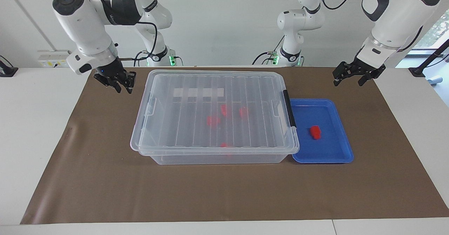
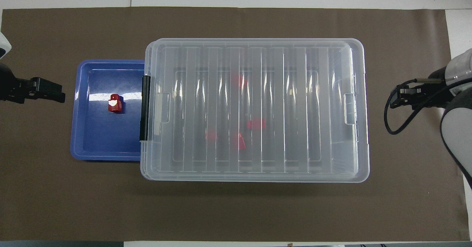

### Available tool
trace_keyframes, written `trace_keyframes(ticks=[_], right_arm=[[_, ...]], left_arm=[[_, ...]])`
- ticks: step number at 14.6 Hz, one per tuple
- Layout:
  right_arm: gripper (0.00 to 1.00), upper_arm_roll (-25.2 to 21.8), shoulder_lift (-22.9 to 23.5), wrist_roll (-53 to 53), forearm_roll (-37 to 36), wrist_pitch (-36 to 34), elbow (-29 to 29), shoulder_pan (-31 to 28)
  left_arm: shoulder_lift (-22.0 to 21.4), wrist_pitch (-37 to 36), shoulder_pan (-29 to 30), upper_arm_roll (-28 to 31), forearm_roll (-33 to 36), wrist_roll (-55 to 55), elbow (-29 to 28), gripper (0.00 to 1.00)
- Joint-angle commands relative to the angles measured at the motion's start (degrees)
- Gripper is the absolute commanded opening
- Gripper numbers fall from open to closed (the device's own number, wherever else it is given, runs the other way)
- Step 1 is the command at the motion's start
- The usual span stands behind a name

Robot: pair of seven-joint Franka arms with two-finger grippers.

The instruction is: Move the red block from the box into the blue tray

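Sitting in the blue tray (image 1: 338, 156), just beside the box (image 1: 214, 158), is one red block (image 1: 315, 132). More red blocks (image 1: 213, 120) lie under the shut lid (image 1: 196, 84). The left gripper (image 1: 352, 76) waits with its fingers spread, holding nothing, over the brown mat (image 1: 224, 193). The right gripper (image 1: 117, 81) hangs beside the box end, fingers apart and holding nothing. If it reaches for another block, the lid would stop it, and a bump could push the box into the tray.

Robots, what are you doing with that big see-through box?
Nobody holds anything now. The box has its lid on, with red pieces inside. One red block lies in the blue tray beside it. The right gripper hangs over the mat by the box's end. The left gripper, open, waits near the tray.
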Motion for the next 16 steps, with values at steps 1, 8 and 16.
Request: trace_keyframes(ticks=[1,8,16], right_arm=[[1.00,0.2,1.1,-2.4,0.2,-4.9,5.1,-2.8],[1.00,0.4,0.7,-8.3,0.1,-2.9,3.9,-8.7],[1.00,0.8,0.5,-7.8,0.1,0.2,2.5,-8.4]], left_arm=[[-1.6,0.7,-0.3,0.6,-0.8,0.6,-1.6,1.00],[-1.5,-1.0,-0.5,0.7,-0.8,0.7,-0.7,1.00],[-2.0,-3.3,-1.5,1.7,-0.4,0.8,0.0,1.00]])
